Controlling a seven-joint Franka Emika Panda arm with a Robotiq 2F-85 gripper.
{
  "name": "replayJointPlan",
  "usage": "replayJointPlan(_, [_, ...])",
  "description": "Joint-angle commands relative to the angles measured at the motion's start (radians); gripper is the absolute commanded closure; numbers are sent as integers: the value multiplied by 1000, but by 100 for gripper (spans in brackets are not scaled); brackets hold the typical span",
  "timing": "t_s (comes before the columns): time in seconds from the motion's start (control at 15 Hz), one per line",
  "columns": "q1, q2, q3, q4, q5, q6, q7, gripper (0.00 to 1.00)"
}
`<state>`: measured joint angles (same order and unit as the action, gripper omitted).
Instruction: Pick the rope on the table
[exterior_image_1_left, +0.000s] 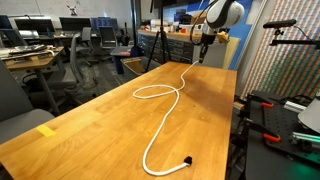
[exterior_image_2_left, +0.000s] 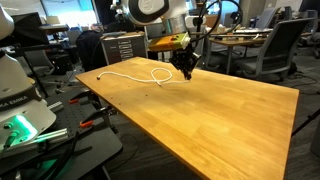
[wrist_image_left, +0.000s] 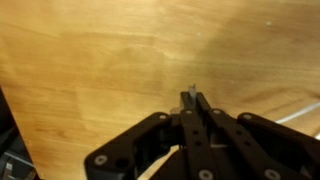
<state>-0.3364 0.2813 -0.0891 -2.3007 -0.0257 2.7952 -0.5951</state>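
Nearest to me, the dark tip (exterior_image_1_left: 187, 159) of the rope (exterior_image_1_left: 163, 122) lies on the wooden worktop (exterior_image_1_left: 90, 130), close to its near edge and not far from one side edge. From the tip the white rope curls back, runs up the boards, forms one loose loop about halfway along, then rises toward the far end. There the arm (exterior_image_1_left: 222, 14) reaches down, and the fingers (wrist_image_left: 193, 100) are nearly closed. In the wrist view a small pale sliver shows between their tips, so they appear to pinch the rope near its far end. Nearly all of its length rests flat on the wood. A yellow tape mark (exterior_image_1_left: 45, 130) sits well apart from it.

The grip looks like the weak point. The rope is thin and caught only at the very tips, so it could slide out as the arm lifts and more of its weight hangs free. The loop could draw tight into a knot. The dragging tail could also slip over the side edge and tug the rope loose.
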Motion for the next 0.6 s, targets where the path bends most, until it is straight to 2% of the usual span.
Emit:
replayJointPlan(0.0, [-32,-60,193,-34,249,5,-119,98])
replayJointPlan(0.2, [-1,-29,339,-2,459,59,-253,98])
replayJointPlan(0.27, [12,-2,372,18,489,78,-294,98])
replayJointPlan(0.33, [3,29,416,39,492,85,-318,98])
replayJointPlan(0.4, [16,57,430,57,482,91,-331,98])
replayJointPlan(0.47, [25,85,443,74,460,91,-333,98])
replayJointPlan(0.53, [57,111,426,95,445,75,-332,98])
